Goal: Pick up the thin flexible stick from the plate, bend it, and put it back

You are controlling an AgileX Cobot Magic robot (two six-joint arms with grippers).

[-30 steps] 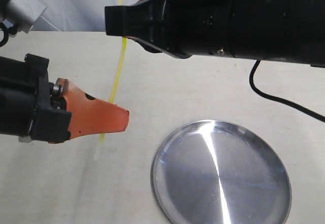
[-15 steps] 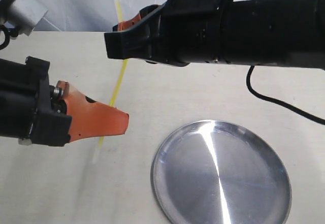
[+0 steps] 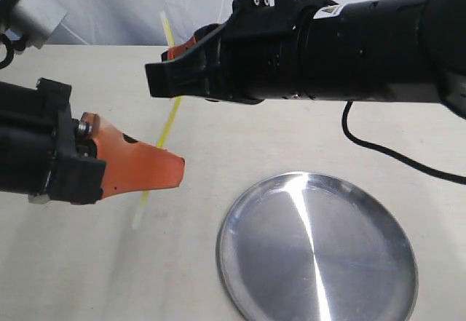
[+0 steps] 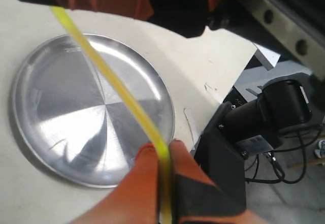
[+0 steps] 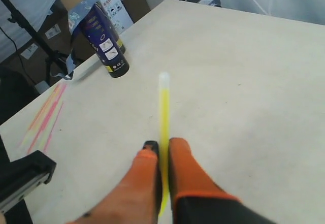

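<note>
The stick (image 3: 169,121) is yellow-green with a pale tip. The left tool (image 4: 162,150) and right tool (image 5: 161,150) have orange fingers on black bodies. The plate (image 3: 349,277), at five o'clock in the exterior view, is silver with a white streak. The table (image 3: 291,139) is cream.

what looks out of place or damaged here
Nothing looks damaged or spilled. The stick is off the plate, pinched in the air by the left gripper and right gripper, slightly bowed. Only oddity: more thin coloured sticks on the table.
</note>
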